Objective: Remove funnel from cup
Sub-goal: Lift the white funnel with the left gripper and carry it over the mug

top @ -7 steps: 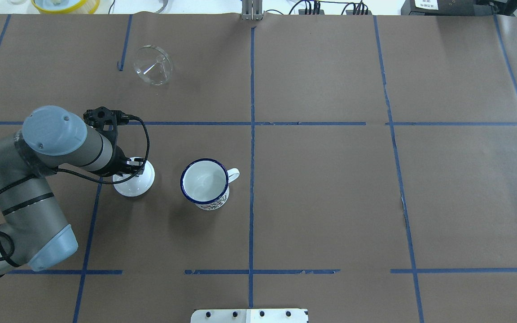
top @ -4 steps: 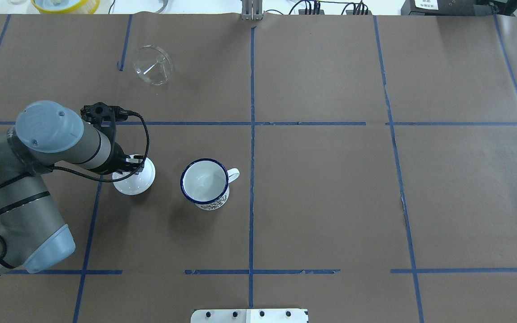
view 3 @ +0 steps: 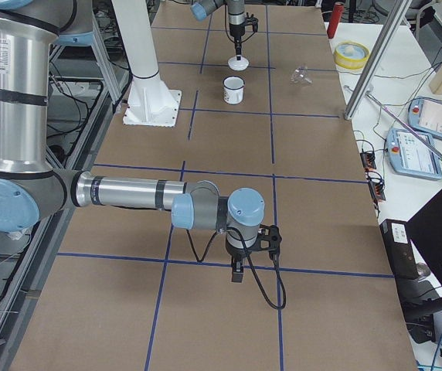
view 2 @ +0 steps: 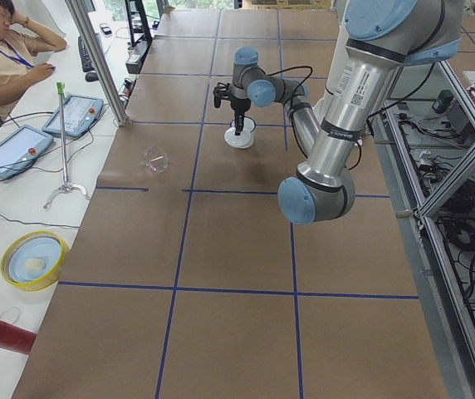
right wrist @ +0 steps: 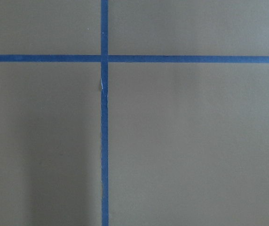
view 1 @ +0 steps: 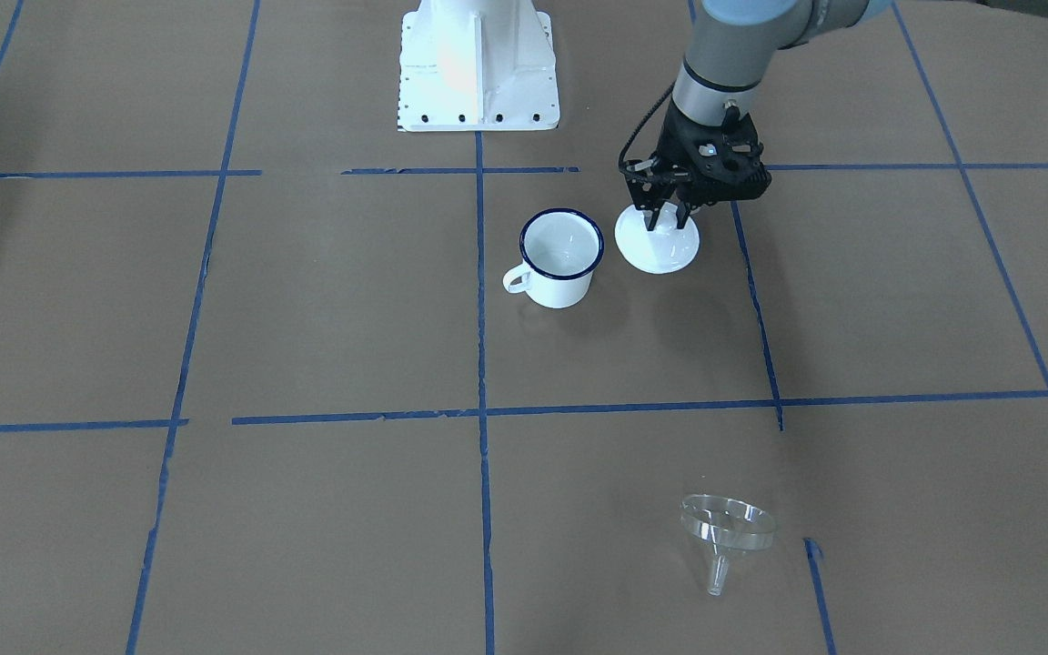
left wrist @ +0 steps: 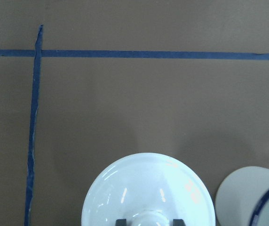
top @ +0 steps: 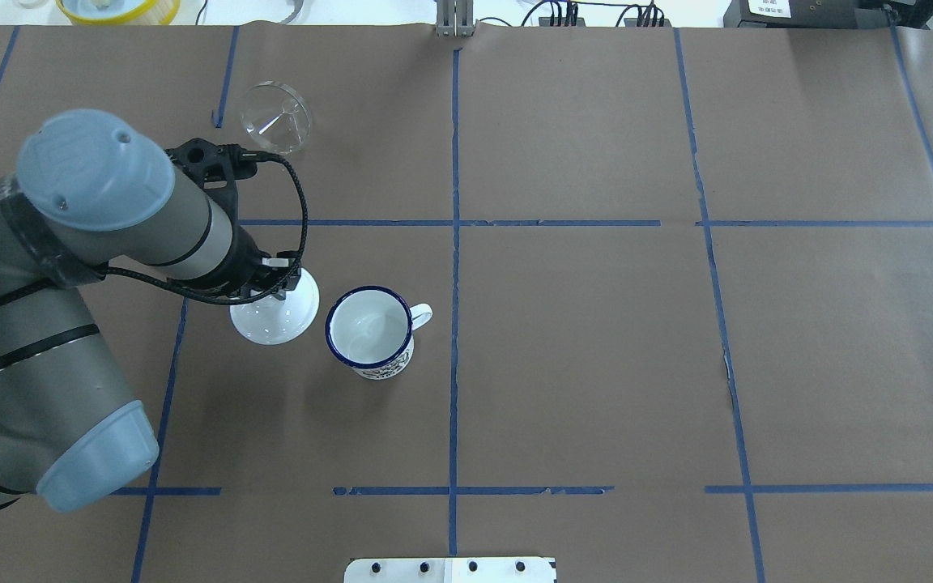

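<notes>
Two arms are showing at the table (top: 596, 364), w/ only the left one reaching in near the task items. The left gripper (view 1: 667, 218) is pointing straight down and clamping the knob (left wrist: 148, 219) of the white lid (view 1: 658, 246). In the left wrist cam both fingers (left wrist: 121, 222) are pressing in on that knob from either side. The lid is hanging dome-up just beside the cup (top: 369, 328), on the side away from the handle (top: 423, 314), and isn't touching it. The lid isn't resting on the table but hanging well off it.

The cup is standing upright and empty near the table's centre, handle pointing toward the robot's right.

The funnel (top: 275, 117) is lying tipped on its side on the table, well apart from the cup. It's lying out toward the far edge on the robot's left, near the end of a line of blue tape (top: 225, 89). In the front-facing cam its spout (view 1: 717, 573) is pointing toward the picture's near edge, below the wide rim.

The right gripper (view 3: 237, 275) is hanging over the table's end on the robot's right, far from cup & funnel, pointing down near a crossing of tape lines. It's showing only in the side view, so can't tell whether it's apart or together.
</notes>
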Robot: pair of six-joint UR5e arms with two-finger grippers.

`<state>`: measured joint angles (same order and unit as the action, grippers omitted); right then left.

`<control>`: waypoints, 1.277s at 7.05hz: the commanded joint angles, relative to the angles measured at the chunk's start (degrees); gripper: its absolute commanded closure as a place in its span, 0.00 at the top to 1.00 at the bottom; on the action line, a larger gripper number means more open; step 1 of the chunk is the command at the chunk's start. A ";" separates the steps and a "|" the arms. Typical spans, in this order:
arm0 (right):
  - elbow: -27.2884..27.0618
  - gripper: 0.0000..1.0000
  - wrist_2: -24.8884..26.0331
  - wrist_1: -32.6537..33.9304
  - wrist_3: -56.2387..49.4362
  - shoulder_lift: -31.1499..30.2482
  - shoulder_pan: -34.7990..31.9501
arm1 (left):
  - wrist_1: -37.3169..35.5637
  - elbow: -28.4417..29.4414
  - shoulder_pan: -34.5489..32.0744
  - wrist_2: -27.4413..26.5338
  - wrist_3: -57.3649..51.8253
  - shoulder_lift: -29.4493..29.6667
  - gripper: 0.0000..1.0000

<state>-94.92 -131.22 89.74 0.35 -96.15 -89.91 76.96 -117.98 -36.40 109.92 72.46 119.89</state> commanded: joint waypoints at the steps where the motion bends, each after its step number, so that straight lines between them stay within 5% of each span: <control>1: 0.00 1.00 0.00 0.00 0.00 0.00 0.00 | -5.32 1.42 1.33 1.25 8.89 9.01 0.00; 3: 0.00 1.00 0.00 0.00 0.00 0.00 0.00 | -4.89 8.61 3.87 0.82 9.98 11.50 0.00; 9: 0.00 1.00 0.00 0.00 0.00 0.00 0.00 | -2.96 12.06 6.08 -0.85 12.26 11.68 0.00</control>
<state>-94.92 -131.22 89.74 0.35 -96.15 -89.91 73.35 -106.52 -30.50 109.37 84.27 131.64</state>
